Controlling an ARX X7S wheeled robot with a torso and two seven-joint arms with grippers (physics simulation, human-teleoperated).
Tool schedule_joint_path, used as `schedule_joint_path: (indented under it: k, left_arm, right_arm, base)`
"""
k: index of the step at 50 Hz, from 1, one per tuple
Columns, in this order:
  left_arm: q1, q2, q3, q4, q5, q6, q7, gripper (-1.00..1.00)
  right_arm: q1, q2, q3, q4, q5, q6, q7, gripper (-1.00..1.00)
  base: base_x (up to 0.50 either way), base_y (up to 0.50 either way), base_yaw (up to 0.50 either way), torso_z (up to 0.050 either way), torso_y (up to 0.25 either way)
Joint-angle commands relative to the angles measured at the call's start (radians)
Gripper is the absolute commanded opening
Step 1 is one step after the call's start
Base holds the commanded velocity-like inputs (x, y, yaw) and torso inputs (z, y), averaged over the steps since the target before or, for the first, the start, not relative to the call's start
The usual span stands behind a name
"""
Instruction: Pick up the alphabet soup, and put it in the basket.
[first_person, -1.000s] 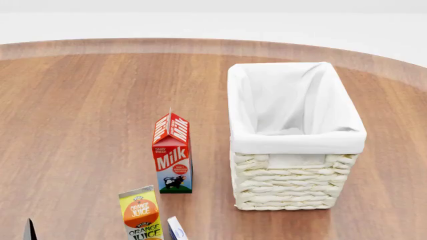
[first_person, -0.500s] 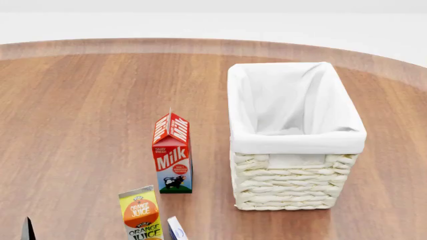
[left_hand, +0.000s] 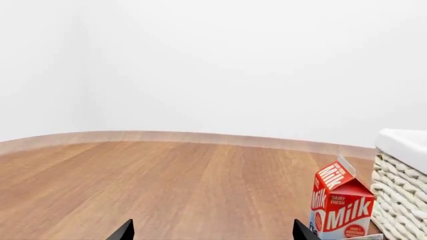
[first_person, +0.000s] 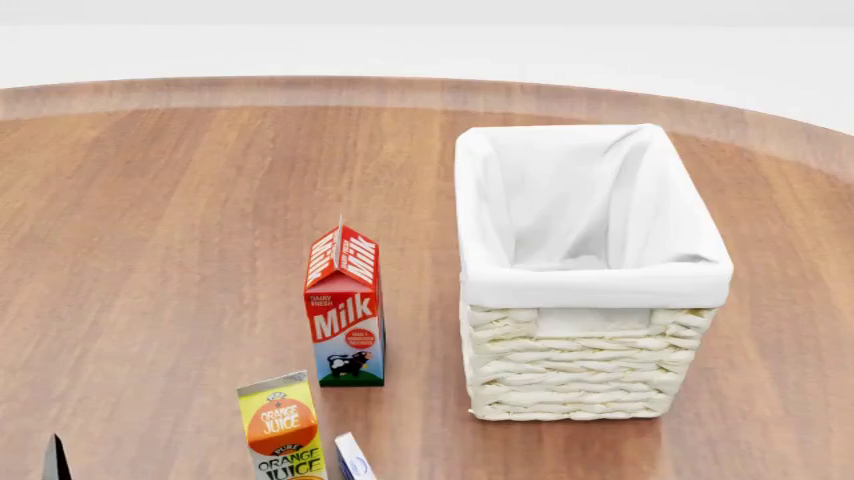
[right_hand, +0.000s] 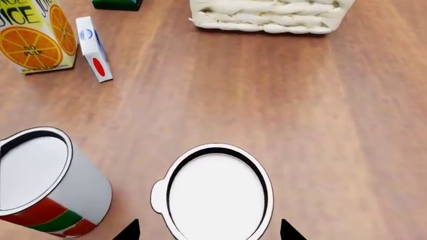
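Note:
In the right wrist view a can, seen from above, shows only its silver-white lid (right_hand: 215, 192) with a pull tab; its label is hidden, so I take it for the alphabet soup. My right gripper (right_hand: 208, 231) is open above it, with a dark fingertip on each side of the can. The cream wicker basket with its white lining (first_person: 594, 285) stands on the table at the right; its woven wall also shows in the right wrist view (right_hand: 267, 15) and in the left wrist view (left_hand: 403, 195). My left gripper (left_hand: 213, 232) is open and empty over bare wood.
A red-and-green labelled can (right_hand: 47, 185) stands close beside the soup can. A milk carton (first_person: 344, 310) stands left of the basket. An orange juice carton (first_person: 283, 430) and a small white box (first_person: 354, 458) stand nearer me. The table is round and wooden (first_person: 160, 220).
The left gripper's tip at the head view's lower left edge has shifted very slightly left. Nothing else has moved.

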Motion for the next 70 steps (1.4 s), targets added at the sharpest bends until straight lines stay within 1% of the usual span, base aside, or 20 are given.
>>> schedule_joint_path:
  k: [1, 15, 28, 29, 42, 46, 50, 58, 65, 67, 69, 70]
  left_arm:
    - [-0.005, 0.016, -0.027, -0.006, 0.012, 0.004, 0.022, 1.0]
    - [-0.001, 0.011, -0.024, 0.001, 0.008, 0.005, 0.017, 1.0]
    - [-0.002, 0.006, -0.021, 0.005, 0.004, 0.004, 0.014, 1.0]
    - [-0.001, 0.006, -0.021, 0.007, 0.004, 0.004, 0.014, 1.0]
    - [0.009, -0.001, -0.023, 0.019, -0.002, 0.011, 0.01, 1.0]
    - [0.007, -0.001, -0.023, 0.017, -0.004, 0.01, 0.009, 1.0]
    - [0.004, -0.002, -0.018, 0.015, -0.002, 0.009, 0.008, 1.0]
    - [0.003, -0.005, -0.013, 0.011, -0.002, 0.014, 0.01, 1.0]
    - [0.004, -0.007, -0.018, 0.008, -0.012, 0.02, 0.011, 1.0]
    - [0.005, -0.007, -0.017, 0.009, -0.013, 0.022, 0.011, 1.0]
    - [0.007, -0.007, -0.017, 0.011, -0.013, 0.024, 0.011, 1.0]
    - [0.007, -0.007, -0.017, 0.012, -0.014, 0.025, 0.011, 1.0]
  right_arm:
    - [0.044, -0.035, 0.003, 0.081, -0.01, 0.035, -0.05, 1.0]
    - [0.047, -0.029, 0.006, 0.048, -0.007, 0.032, -0.04, 1.0]
    - [0.058, -0.035, 0.005, 0.084, -0.003, 0.016, -0.06, 1.0]
    - [0.058, -0.035, 0.007, 0.086, -0.002, 0.014, -0.061, -1.0]
    - [0.051, -0.04, 0.024, 0.1, 0.005, -0.014, -0.064, -1.0]
    - [0.034, -0.035, 0.044, 0.073, -0.012, -0.047, -0.04, -1.0]
    - [0.0, -0.018, 0.075, -0.007, -0.032, -0.077, 0.01, -1.0]
    - [-0.073, 0.029, 0.109, -0.216, -0.15, -0.124, 0.143, -1.0]
    - [-0.108, 0.053, 0.121, -0.32, -0.2, -0.165, 0.177, -1.0]
    - [-0.111, 0.06, 0.115, -0.342, -0.245, -0.168, 0.199, -1.0]
    - [-0.127, 0.064, 0.127, -0.363, -0.25, -0.213, 0.192, -1.0]
    - [-0.135, 0.068, 0.127, -0.378, -0.286, -0.241, 0.2, -1.0]
  base:
    - [0.0, 0.0, 0.0, 0.0, 0.0]
    - [0.0, 0.0, 0.0, 0.0, 0.0]
    - [0.0, 0.0, 0.0, 0.0, 0.0]
    - [0.0, 0.0, 0.0, 0.0, 0.0]
    - [0.0, 0.0, 0.0, 0.0, 0.0]
    - [0.0, 0.0, 0.0, 0.0, 0.0]
    - [0.0, 0.0, 0.0, 0.0, 0.0]
    - [0.0, 0.0, 0.0, 0.0, 0.0]
    - [0.0, 0.0, 0.0, 0.0, 0.0]
    - [0.0, 0.0, 0.0, 0.0, 0.0]
    - [0.0, 0.0, 0.0, 0.0, 0.0]
    - [0.0, 0.0, 0.0, 0.0, 0.0]
